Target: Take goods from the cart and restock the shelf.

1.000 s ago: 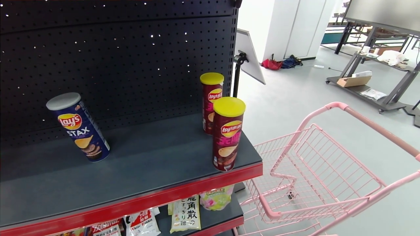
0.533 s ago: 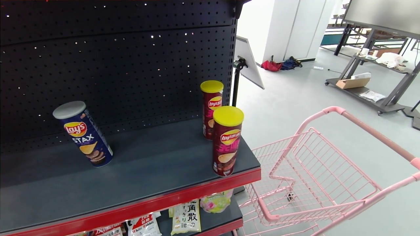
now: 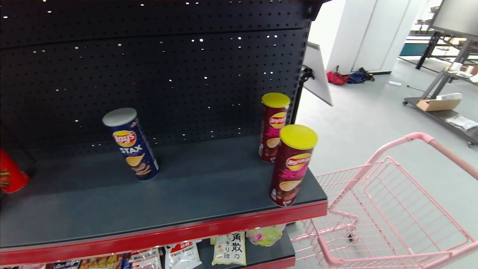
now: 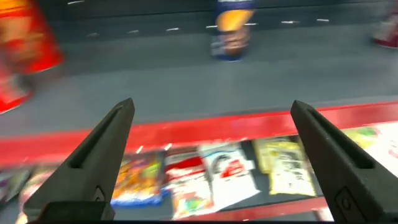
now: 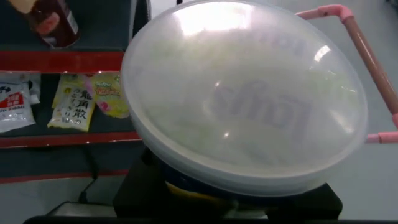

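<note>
Gripping a clear-lidded canister (image 5: 242,93), the right pincer (image 5: 230,198) should stand it upright on the shelf (image 3: 209,186) between the blue can (image 3: 131,145) and the front maroon can (image 3: 293,168), while the left pincer (image 4: 211,106) hangs open.

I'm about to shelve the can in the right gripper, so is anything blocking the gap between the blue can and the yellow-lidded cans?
Nothing visible does. The shelf is bare between the blue can and the rear yellow-lidded can; the front yellow-lidded can stands at the shelf's front edge, beside that gap.

A red can (image 3: 10,172) is cut off at the head view's edge.
</note>
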{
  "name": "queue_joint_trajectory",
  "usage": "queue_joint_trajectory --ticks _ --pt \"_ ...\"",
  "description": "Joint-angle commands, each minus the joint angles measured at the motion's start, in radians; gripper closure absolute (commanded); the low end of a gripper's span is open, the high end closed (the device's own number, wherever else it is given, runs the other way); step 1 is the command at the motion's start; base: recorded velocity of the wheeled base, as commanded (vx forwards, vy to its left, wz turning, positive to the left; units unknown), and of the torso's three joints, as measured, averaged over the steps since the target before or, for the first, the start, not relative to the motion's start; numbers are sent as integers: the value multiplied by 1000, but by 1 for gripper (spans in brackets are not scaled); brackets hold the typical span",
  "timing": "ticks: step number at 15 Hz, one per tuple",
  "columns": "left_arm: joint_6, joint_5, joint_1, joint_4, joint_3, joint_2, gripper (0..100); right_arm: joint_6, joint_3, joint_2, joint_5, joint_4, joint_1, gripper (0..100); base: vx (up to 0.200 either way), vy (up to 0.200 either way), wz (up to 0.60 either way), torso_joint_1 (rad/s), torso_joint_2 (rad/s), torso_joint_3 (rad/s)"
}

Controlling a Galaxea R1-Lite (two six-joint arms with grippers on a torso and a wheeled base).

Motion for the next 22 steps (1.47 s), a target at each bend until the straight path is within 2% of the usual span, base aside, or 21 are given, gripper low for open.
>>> queue_joint_trajectory --ticks 1,2,14,22 --pt "0 0 1 0 0 0 0 -1 7 -4 0 0 1 100 0 0 600 17 2 2" --pt "0 0 1 0 0 0 0 -1 13 -6 -2 0 1 100 0 0 600 -12 12 2" --pt "1 -2 1 0 0 0 0 32 131 -217 10 0 1 100 0 0 0 0 0 0" --pt "3 -2 1 0 0 0 0 32 152 -225 12 0 1 100 0 200 0 -1 4 1"
